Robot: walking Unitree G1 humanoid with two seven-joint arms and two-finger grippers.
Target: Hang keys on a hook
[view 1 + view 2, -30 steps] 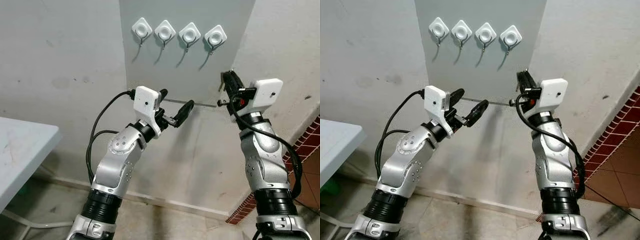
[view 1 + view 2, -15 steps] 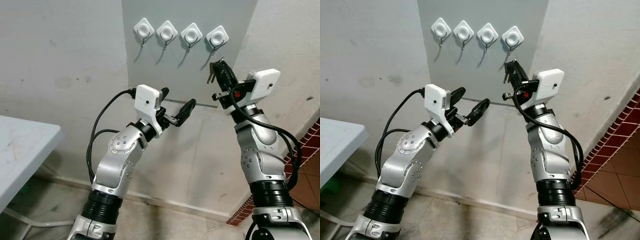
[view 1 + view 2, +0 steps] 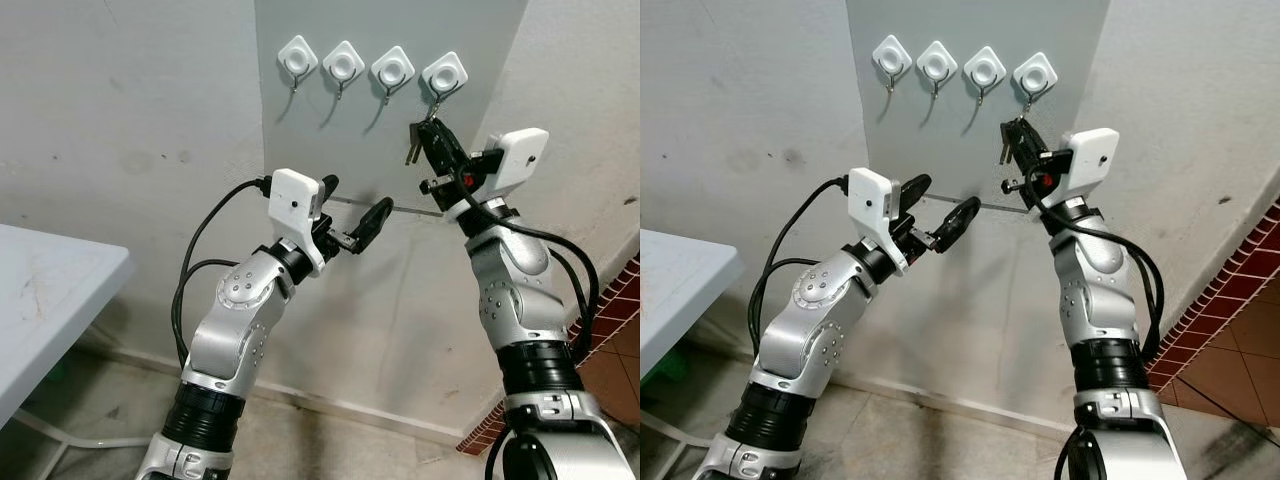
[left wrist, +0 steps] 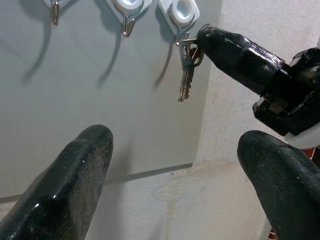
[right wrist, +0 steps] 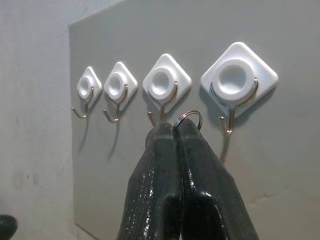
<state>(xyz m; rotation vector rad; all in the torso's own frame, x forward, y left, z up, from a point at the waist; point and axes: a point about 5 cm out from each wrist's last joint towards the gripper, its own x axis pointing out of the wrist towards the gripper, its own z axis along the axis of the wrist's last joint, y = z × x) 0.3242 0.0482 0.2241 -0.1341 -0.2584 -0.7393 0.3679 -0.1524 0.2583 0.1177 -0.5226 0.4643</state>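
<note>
Four white diamond-shaped hooks [image 3: 372, 68] sit in a row at the top centre of the head views, fixed on a grey panel [image 3: 390, 110] on the wall. Our right gripper [image 3: 428, 137] is raised in the upper right part of the frame, just below the rightmost hook [image 3: 444, 75], and its two black fingers [image 5: 180, 170] are pressed together on the ring [image 5: 188, 119] of the keys [image 4: 187, 70]. In our right wrist view the metal ring stands out above the fingertips, between the third hook [image 5: 166, 82] and the rightmost one, near the wire of the rightmost hook but, as far as we can see, not yet over it. In our left wrist view the keys hang down from the tip of the right gripper, directly under the rightmost hook and very close to its wire; we cannot tell if the ring touches it. Our left gripper [image 3: 352, 213] is held in the centre of the frame, lower than the hooks and well apart from the keys, with its fingers [image 4: 75, 175] spread wide and nothing between them. The grey panel ends at a thin line behind the left gripper, and below it there is the plain light wall. At the left edge of the head views we see the corner of a white table [image 3: 50, 300], and at the lower right corner some red floor tiles [image 3: 615, 330].
</note>
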